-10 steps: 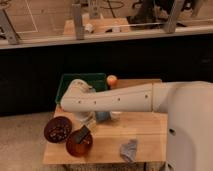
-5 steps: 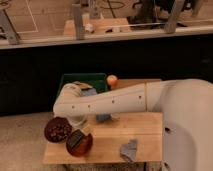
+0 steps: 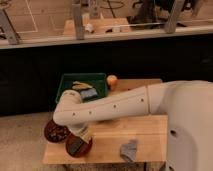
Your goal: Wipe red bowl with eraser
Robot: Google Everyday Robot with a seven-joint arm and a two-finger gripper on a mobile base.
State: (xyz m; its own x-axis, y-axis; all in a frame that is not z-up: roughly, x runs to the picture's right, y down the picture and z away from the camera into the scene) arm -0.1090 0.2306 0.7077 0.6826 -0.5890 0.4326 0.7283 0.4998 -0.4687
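The arm's (image 3: 110,107) white shell looks like smooth, matt plastic above a bench (image 3: 145,127) of pale, unvarnished-looking wood. Its tool (image 3: 80,140) sits at the red bowl (image 3: 70,150), which looks faintly glossy. The grey cloth (image 3: 129,149) appears soft and crumpled, the green tray (image 3: 64,82) plastic.

Claw (image 3: 78,144) indistinct inside red bowl (image 3: 68,147)

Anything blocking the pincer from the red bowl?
Nothing visible. The pincer sits directly over the round red bowl at the wooden table's near edge; the dark round bowl and crumpled grey cloth lie aside.
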